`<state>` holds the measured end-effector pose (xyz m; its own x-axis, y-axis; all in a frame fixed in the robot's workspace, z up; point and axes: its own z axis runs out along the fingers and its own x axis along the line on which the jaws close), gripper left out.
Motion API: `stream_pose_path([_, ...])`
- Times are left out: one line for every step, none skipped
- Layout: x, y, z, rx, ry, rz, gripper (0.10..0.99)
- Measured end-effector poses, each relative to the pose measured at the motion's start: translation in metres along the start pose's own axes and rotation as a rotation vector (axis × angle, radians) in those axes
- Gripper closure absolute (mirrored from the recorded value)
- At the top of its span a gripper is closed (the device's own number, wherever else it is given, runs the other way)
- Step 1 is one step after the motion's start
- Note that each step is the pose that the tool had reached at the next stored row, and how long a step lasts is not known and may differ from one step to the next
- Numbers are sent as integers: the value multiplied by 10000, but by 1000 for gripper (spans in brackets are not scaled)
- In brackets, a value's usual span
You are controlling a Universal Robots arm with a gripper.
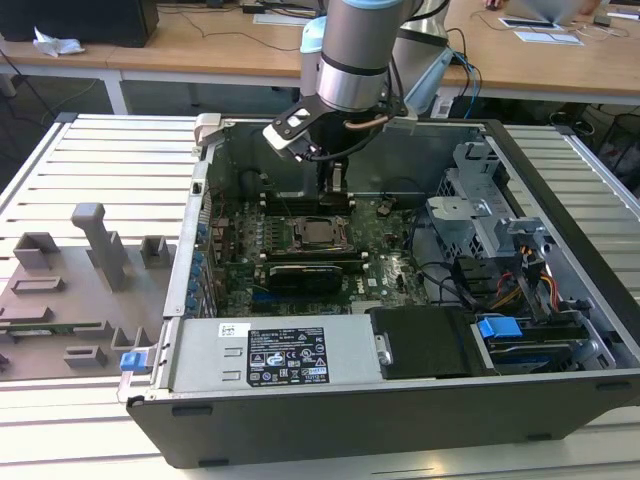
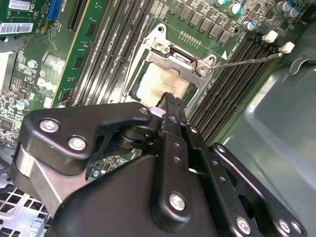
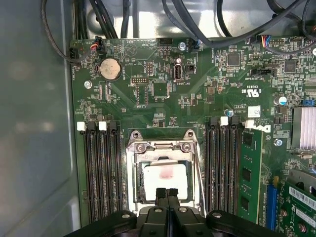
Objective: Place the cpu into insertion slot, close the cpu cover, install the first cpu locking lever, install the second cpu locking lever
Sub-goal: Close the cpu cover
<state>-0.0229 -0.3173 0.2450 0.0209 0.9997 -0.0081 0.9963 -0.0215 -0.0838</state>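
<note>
Lying flat in the socket (image 3: 139, 192): the cpu (image 3: 165, 178)

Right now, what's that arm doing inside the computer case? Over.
Gripper shut, tips at the edge of the cpu cover. Cover down, cpu seated under it. One locking lever angled out sideways.

Grey cylindrical arm (image 1: 355, 60), pale blue joint cap (image 1: 313, 38), black claw (image 3: 168, 193) linkages, silver screws (image 2: 177, 201), thin tan cable (image 1: 365, 122).

Pale silver cpu (image 3: 165, 180) lying flat, silver cpu cover (image 3: 160, 146) lowered around it, thin locking lever (image 2: 247, 60) angled outward
</note>
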Motion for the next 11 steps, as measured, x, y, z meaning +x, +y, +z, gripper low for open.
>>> stream_pose_path([0, -8, 1, 0, 0, 0, 980])
stream_pose_path([0, -23, 3, 0, 1, -1, 980])
stream_pose_path([-1, -34, 3, 0, 0, 0, 980])
stream_pose_path([-1, -44, 5, 0, 0, -1, 980])
stream_pose_path([-1, -52, 5, 0, 0, -1, 980])
stream_pose_path([-1, -60, 6, 0, 0, 0, 980])
stream_pose_path([-1, -65, 7, 0, 0, 0, 980])
stream_pose_path([-2, -70, 7, 0, 0, 0, 980])
stream_pose_path([-2, -80, 8, 0, 0, 1, 980])
stream_pose_path([-2, -85, 9, 0, 0, 0, 980])
stream_pose_path([-2, -90, 9, 0, 0, -1, 980])
